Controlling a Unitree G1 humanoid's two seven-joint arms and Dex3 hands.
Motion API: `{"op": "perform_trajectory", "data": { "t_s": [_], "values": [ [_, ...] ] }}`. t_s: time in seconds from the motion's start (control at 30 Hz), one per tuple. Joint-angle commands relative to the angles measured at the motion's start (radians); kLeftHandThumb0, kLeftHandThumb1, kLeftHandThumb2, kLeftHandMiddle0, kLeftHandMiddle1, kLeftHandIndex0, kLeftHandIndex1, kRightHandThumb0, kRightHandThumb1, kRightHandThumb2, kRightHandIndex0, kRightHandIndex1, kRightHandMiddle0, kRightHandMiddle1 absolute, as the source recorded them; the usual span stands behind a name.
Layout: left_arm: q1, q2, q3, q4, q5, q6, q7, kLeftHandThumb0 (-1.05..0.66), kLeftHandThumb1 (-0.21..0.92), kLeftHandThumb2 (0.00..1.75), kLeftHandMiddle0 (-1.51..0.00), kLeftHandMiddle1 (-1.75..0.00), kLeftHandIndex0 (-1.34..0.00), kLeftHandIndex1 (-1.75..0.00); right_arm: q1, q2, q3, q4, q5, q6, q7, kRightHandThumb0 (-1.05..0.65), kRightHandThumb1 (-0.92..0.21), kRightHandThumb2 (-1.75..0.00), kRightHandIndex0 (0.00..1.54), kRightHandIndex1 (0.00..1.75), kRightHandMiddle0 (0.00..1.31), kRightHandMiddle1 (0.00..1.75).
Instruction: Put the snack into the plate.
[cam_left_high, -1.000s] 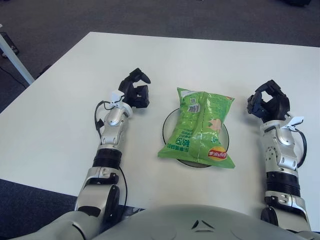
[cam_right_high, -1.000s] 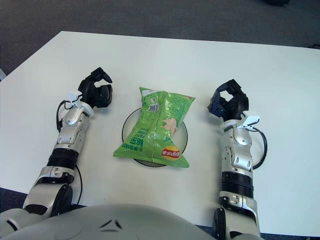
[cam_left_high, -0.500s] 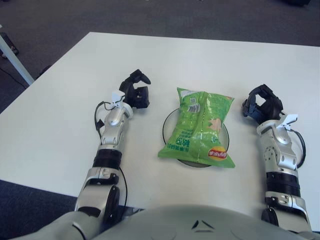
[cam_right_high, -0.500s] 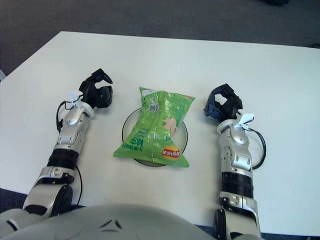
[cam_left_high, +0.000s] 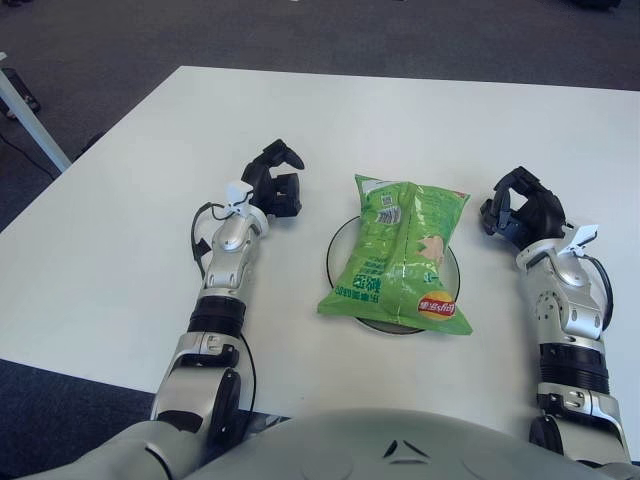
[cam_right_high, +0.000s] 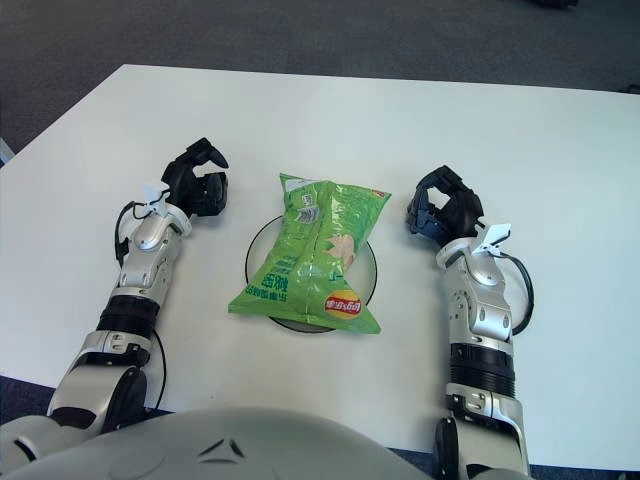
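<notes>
The green snack bag (cam_left_high: 397, 257) lies flat across the plate (cam_left_high: 342, 243), covering most of it, with its top and bottom ends spilling over the rim and only slivers of dark edge showing at either side. That reads as the placing step done, so what is in hand looks like the release and retreat; by my judgement the next move calls for nothing more than drawing both arms clear without nudging the bag off its perch. The left hand (cam_left_high: 272, 186) sits on the white table (cam_left_high: 120, 200) just left of the plate, forearm stretched forward along the surface, fingers curled loosely inward and holding nothing. The right hand (cam_left_high: 522, 206) mirrors it on the far side of the bag, near but not touching, wrist raised a little off the tabletop, its fingers likewise bent into a hollow cup around empty air. Neither hand is in contact with the bag or the plate.
</notes>
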Motion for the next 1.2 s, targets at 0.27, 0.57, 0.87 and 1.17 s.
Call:
{"op": "perform_trajectory", "data": {
  "t_s": [0.27, 0.57, 0.87, 1.17],
  "values": [
    [0.082, -0.008, 0.007, 0.045, -0.006, -0.012, -0.004, -0.48, 0.32, 1.3, -1.24, -1.75, -0.61, -1.75, 0.088, 0.041, 0.049, 0.103, -0.106, -0.094, -0.025, -0.46, -0.38, -1.23, 1.28, 1.75, 0.56, 1.75],
    [0.101, -0.001, 0.005, 0.013, -0.011, 0.006, -0.011, -0.48, 0.32, 1.31, -1.24, -1.75, -0.61, -1.75, 0.096, 0.082, 0.042, 0.149, -0.157, -0.304, -0.086, -0.45, -0.42, -1.19, 1.31, 1.75, 0.53, 1.75],
    [0.115, 0.001, -0.001, -0.003, 0.002, -0.011, -0.004, -0.48, 0.32, 1.31, -1.24, -1.75, -0.61, -1.75, 0.085, 0.099, 0.034, 0.254, -0.184, -0.58, -0.107, -0.45, -0.41, -1.2, 1.31, 1.75, 0.54, 1.75],
    [0.125, -0.002, -0.005, -0.012, 0.011, -0.023, 0.005, -0.48, 0.33, 1.3, -1.24, -1.75, -0.6, -1.75, 0.06, 0.092, 0.037, 0.372, -0.227, -0.805, -0.125, -0.46, -0.36, -1.26, 1.29, 1.75, 0.58, 1.75]
  ]
}}
